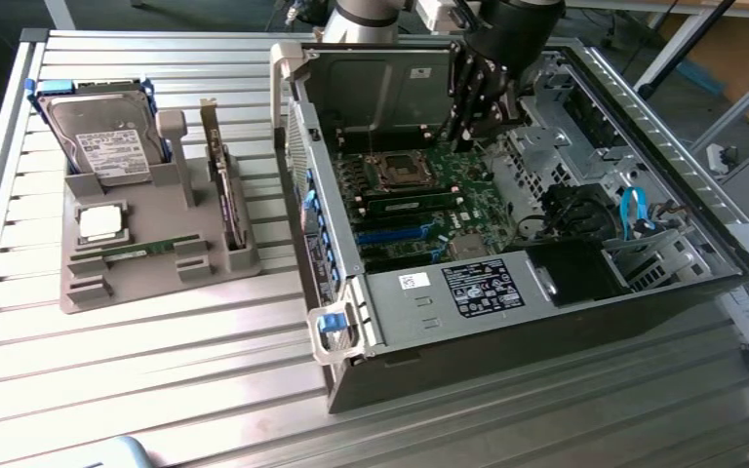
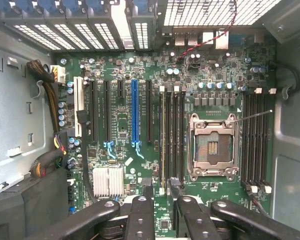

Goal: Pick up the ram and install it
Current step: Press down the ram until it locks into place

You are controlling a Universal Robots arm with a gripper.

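A gray holder (image 1: 140, 291), at the exterior view's left, cradles one ram (image 1: 137, 251). Inside the open computer case (image 1: 408, 302), the gripper (image 1: 486, 127) hangs open-fingered and empty.

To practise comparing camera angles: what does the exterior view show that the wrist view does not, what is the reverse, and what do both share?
Exterior view's extras: the grey parts holder beside the computer case, carrying a hard drive, a silver processor chip, a ram stick and an upright expansion card. Wrist view's extras: a red-and-black wire and a yellow-and-black cable bundle. Shared: the green motherboard, its processor socket and the open pincer over the board.
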